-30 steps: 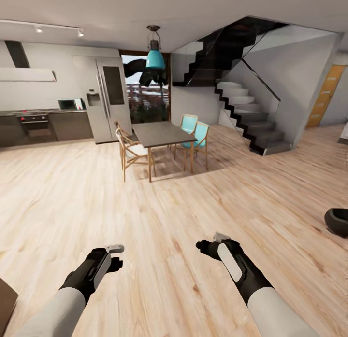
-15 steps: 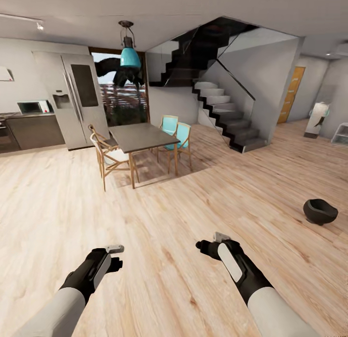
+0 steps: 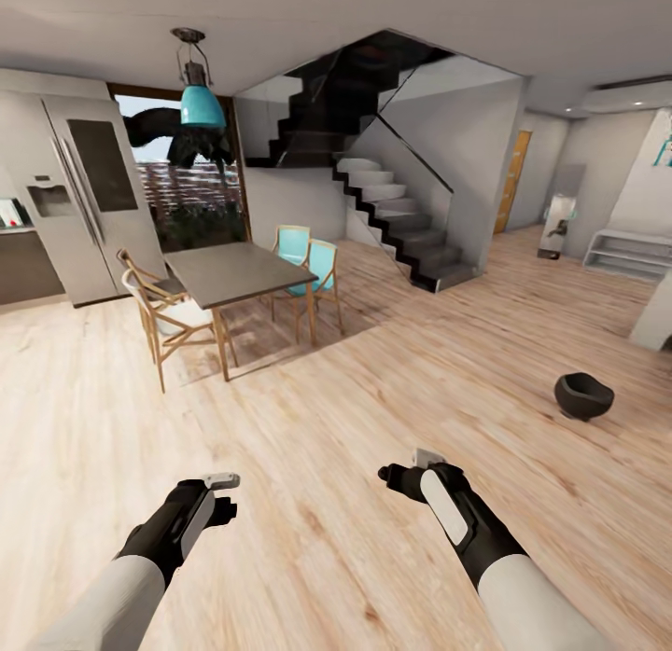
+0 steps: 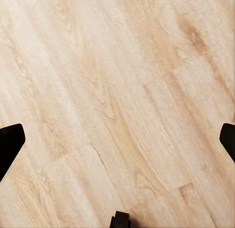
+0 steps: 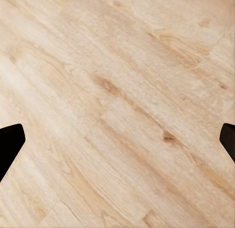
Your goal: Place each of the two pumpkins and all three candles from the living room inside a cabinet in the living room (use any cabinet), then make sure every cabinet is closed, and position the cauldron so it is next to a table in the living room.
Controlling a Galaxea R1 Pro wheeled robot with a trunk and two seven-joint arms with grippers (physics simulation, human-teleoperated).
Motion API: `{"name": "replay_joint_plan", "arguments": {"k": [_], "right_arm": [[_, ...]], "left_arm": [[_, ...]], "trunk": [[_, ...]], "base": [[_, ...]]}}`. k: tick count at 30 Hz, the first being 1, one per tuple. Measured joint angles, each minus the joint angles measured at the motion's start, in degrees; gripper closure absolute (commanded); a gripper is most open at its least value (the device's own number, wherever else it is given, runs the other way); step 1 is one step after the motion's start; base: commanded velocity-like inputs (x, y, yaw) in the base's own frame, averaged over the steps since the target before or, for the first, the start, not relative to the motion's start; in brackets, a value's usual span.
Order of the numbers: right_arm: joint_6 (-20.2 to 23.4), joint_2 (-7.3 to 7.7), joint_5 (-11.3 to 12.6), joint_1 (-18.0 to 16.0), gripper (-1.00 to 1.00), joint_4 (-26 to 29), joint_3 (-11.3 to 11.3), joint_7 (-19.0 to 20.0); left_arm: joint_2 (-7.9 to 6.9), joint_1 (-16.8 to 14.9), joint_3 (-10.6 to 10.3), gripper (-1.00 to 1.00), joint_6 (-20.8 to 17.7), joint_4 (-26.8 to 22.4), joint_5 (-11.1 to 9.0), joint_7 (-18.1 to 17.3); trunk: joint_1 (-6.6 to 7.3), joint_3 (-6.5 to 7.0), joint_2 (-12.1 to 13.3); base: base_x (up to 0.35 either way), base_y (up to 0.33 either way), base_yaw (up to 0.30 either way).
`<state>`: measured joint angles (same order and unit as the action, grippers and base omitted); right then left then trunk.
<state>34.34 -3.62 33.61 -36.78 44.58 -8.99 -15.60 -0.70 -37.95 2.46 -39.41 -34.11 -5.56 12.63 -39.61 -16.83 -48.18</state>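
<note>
- Nearest, the left gripper [image 3: 222, 494] and right gripper [image 3: 403, 471] hang low over bare wooden floor [image 3: 317, 427], well apart.
- Each wrist view looks straight down at planks between dark fingertips [image 4: 10, 145] at the frame's edges: both grippers spread wide, holding nothing.
- From the head view, the black cauldron [image 3: 583, 395] sits on the floor ahead to the right.
- Farther left, a dining table [image 3: 238, 271] with chairs [image 3: 168, 320].
- Beyond, a staircase [image 3: 401, 227] and a refrigerator [image 3: 79, 199].

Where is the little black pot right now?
In the head view the cauldron sits on the wooden floor at the right, ahead of the right gripper, nearer than the stairs' foot.
</note>
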Motion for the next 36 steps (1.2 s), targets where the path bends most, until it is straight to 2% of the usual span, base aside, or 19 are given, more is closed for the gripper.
{"name": "replay_joint_plan", "arguments": {"k": [15, 27, 36], "right_arm": [[-0.1, -0.01, 0.0, 0.0, -1.0, 0.2, -0.1, 0.0], [0.1, 0.0, 0.0, 0.0, -1.0, 0.2, 0.0, 1.8], [0.0, 0.0, 0.0, 0.0, -1.0, 0.1, 0.0, 1.9]], "left_arm": [[-0.03, 0.0, 0.0, -1.0, 0.0, 0.0, 0.0, -0.1], [0.0, 0.0, 0.0, -1.0, 0.0, 0.0, 0.0, -0.1], [0.08, 0.1, 0.0, -1.0, 0.1, 0.0, 0.0, -0.1]], "trunk": [[0.0, 0.0, 0.0], [0.0, 0.0, 0.0], [-0.03, 0.0, 0.0]], "base": [[0.338, 0.045, -0.018], [0.326, 0.0, -0.27], [0.04, 0.0, -0.288]]}}
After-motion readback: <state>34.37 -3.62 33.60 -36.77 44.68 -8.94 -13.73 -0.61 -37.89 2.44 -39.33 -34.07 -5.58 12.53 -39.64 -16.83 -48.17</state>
